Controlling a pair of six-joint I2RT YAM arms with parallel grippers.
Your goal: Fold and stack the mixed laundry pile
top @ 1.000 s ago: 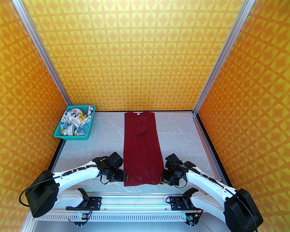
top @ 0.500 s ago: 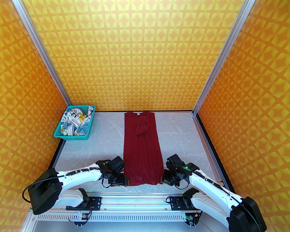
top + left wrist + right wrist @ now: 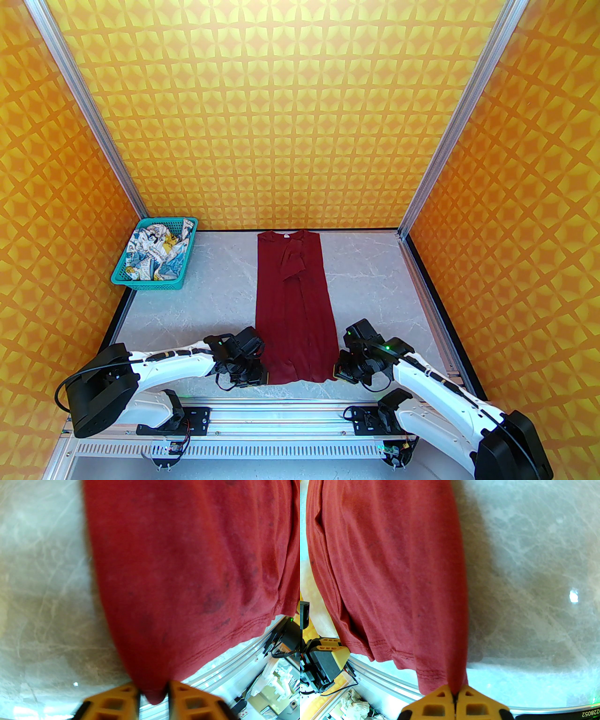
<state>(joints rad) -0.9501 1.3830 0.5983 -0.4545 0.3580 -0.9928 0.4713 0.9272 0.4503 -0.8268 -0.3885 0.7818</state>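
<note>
Bright, even light; blurry wrist views.

The dark red T-shirt point(image 3: 293, 300) is matt knit cloth with a stitched hem. The tabletop point(image 3: 375, 281) is smooth, faintly glossy grey marble-look. At its far left corner, the teal basket point(image 3: 145, 283) is perforated plastic.

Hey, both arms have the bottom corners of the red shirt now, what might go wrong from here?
1. The left jaws pinch the red T-shirt by only a small nub at its corner, so it may slip out when lifted.
2. A sleeve lies loosely folded across the chest; carrying the hem over could bunch it.
</note>
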